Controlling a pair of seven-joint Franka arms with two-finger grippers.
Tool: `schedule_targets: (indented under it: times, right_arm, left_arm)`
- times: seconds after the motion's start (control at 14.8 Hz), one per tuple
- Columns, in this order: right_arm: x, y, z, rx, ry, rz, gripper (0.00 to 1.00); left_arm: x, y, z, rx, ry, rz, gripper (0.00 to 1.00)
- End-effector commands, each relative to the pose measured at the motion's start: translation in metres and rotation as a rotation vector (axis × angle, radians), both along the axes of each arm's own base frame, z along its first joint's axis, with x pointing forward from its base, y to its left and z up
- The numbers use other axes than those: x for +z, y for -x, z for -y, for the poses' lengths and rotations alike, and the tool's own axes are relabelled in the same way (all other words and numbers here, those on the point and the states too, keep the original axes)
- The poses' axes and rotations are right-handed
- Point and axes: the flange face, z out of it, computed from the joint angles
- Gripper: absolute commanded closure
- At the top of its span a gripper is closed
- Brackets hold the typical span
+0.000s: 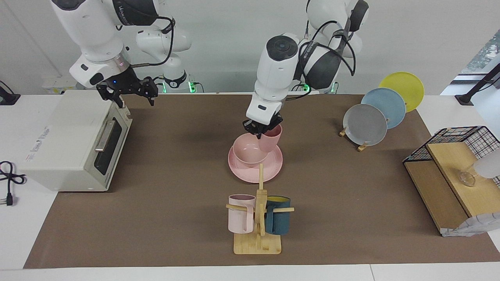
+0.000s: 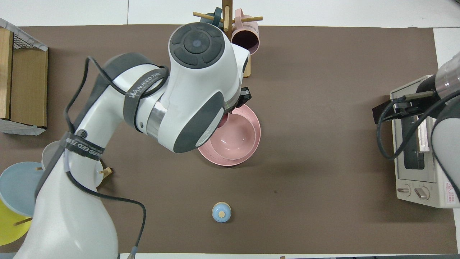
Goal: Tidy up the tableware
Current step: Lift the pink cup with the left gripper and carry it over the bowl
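A wide pink plate (image 1: pixel 269 168) lies in the middle of the brown mat, with the pink bowl (image 1: pixel 248 151) standing on it. My left gripper (image 1: pixel 261 132) is shut on the rim of the pink cup (image 1: pixel 271 139). It holds the cup tilted, well above the plate and bowl, on the bowl's side toward the left arm's end. In the overhead view the left arm hides the cup and part of the plate (image 2: pixel 215 159); the bowl (image 2: pixel 235 135) shows. My right gripper (image 1: pixel 134 97) is open and empty, waiting over the toaster oven.
A wooden mug tree (image 1: pixel 258 234) with a pale pink and a dark teal mug stands farther from the robots than the plate. A rack holds grey (image 1: pixel 365 125), blue and yellow plates. The toaster oven (image 1: pixel 74 144), a wire-and-wood shelf (image 1: pixel 449 175) and a small blue knob (image 2: pixel 221 212) are also present.
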Motion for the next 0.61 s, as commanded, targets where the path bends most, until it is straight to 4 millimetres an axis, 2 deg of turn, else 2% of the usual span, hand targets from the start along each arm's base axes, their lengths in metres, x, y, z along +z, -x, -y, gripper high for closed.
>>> schedule_targets:
  times: [0.0, 0.2, 0.54]
  right_arm:
    - [-0.001, 0.001, -0.004, 0.030, 0.024, 0.021, 0.00]
    - [-0.005, -0.001, 0.007, -0.003, -0.002, 0.006, 0.00]
    - [-0.007, -0.001, 0.006, -0.002, -0.004, -0.006, 0.00]
  left_arm:
    - [-0.018, 0.006, 0.003, 0.038, -0.002, -0.008, 1.00]
    - [-0.053, 0.022, 0.019, 0.059, -0.018, -0.026, 1.00]
    - [-0.091, 0.030, 0.029, 0.069, -0.010, -0.016, 1.00]
